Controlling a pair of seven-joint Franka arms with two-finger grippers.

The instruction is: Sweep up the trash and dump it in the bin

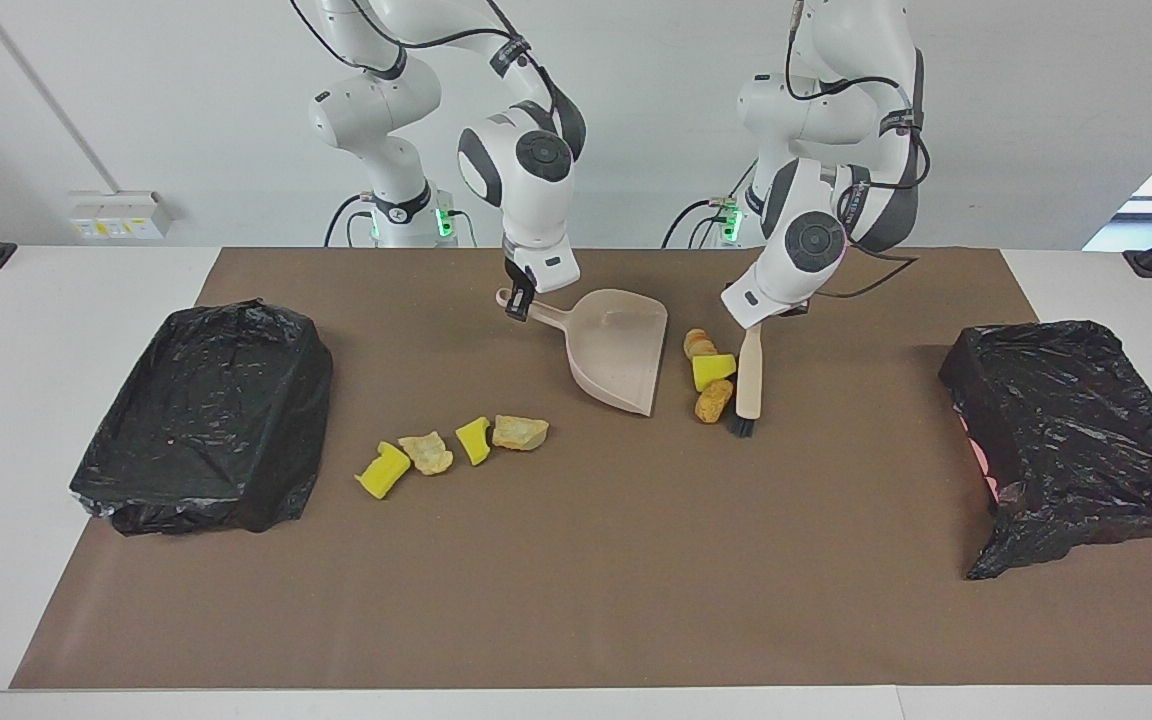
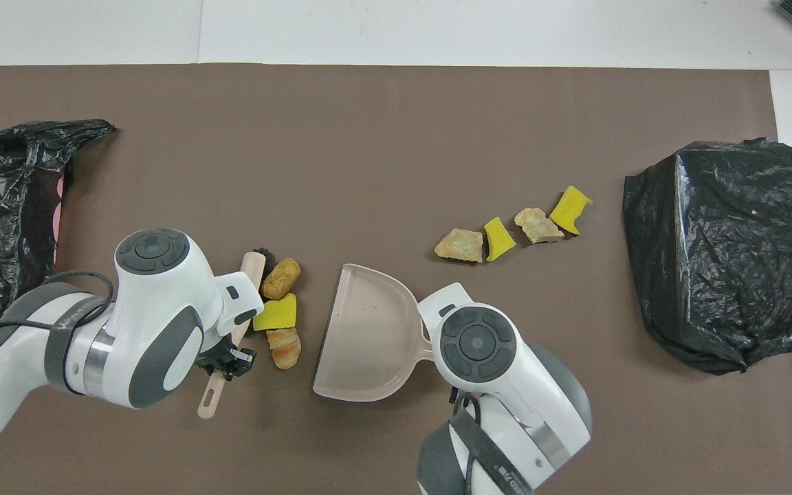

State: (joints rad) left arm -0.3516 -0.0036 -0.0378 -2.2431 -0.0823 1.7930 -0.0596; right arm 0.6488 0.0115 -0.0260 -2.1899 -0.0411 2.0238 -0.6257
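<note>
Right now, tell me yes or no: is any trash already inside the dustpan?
No: the dustpan is bare inside, and the three nearest pieces of trash lie on the mat between it and the brush.
</note>
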